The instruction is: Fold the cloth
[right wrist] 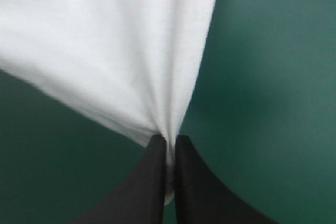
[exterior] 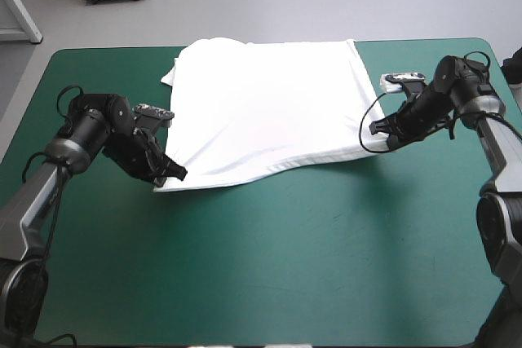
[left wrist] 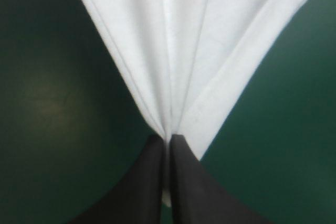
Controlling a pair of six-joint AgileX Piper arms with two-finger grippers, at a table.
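A white T-shirt (exterior: 261, 107) lies spread across the far half of a table under a teal-green cover (exterior: 285, 266), pinched at its two near corners by a pair of robot arms. The garment's far edge runs close along the table's far edge, and a short sleeve (exterior: 169, 77) juts out at the far left.

The left gripper (exterior: 171, 173) is at the shirt's near-left corner. In its wrist view the black fingers (left wrist: 149, 182) are pressed all but together on the fabric, and a sliver of white shows between them. Creases fan away from the pinch, with a stitched hem (left wrist: 247, 72) running off along one side.

The right gripper (exterior: 383, 143) is clamped the same way on the near-right corner. Its own view shows the cloth gathered into soft folds just ahead of the fingertips.

Between the two grips, the near edge of the shirt runs in a wavy line rather than a straight one, dipping nearer on the left. The right corner appears slightly raised off the cover, though the overhead view does not settle it. The near half of the table shows only the teal-green cover.
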